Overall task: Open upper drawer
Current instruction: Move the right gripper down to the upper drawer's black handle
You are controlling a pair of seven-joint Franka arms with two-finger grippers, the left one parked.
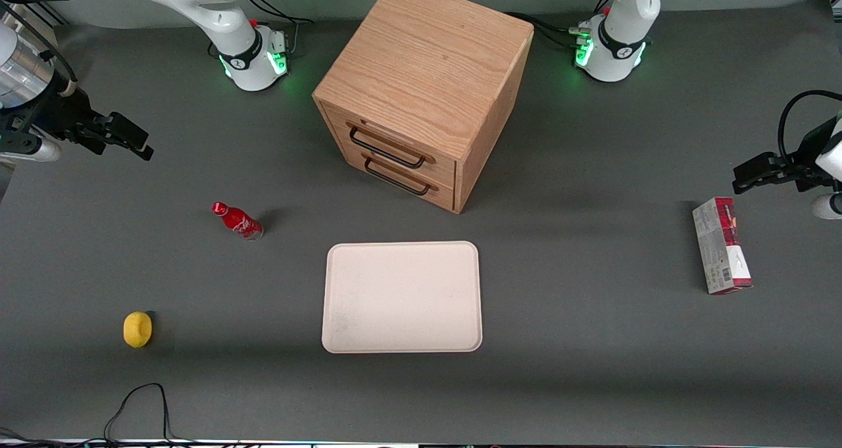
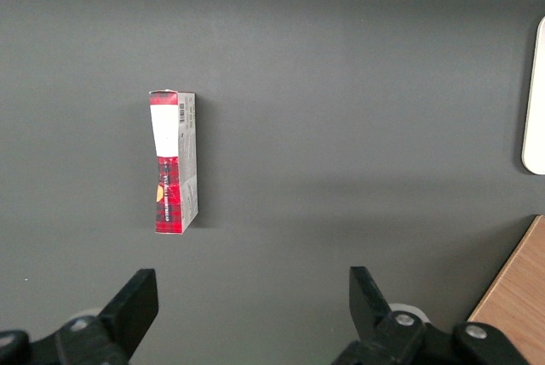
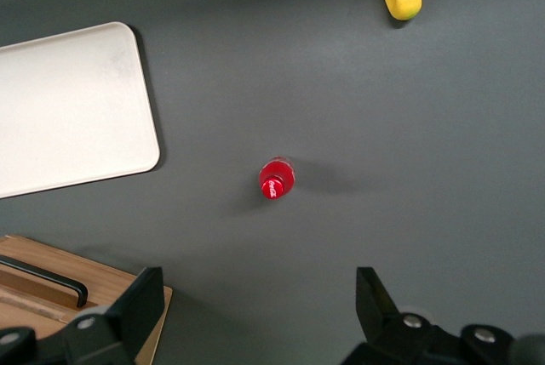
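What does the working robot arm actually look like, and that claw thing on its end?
The right arm is glossy white with rounded joints, a black band and green glowing lights at its base, where black cables plug in. Its end effector is matte black, with two blunt, wedge-shaped fingers standing apart.

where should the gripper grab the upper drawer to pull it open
By the black bar handle on the upper drawer, near its middle. It stands proud of the front, so the fingers could close one above and one below it, coming in from in front of the cabinet. The gripper is open, off toward the working arm's end, above the table.
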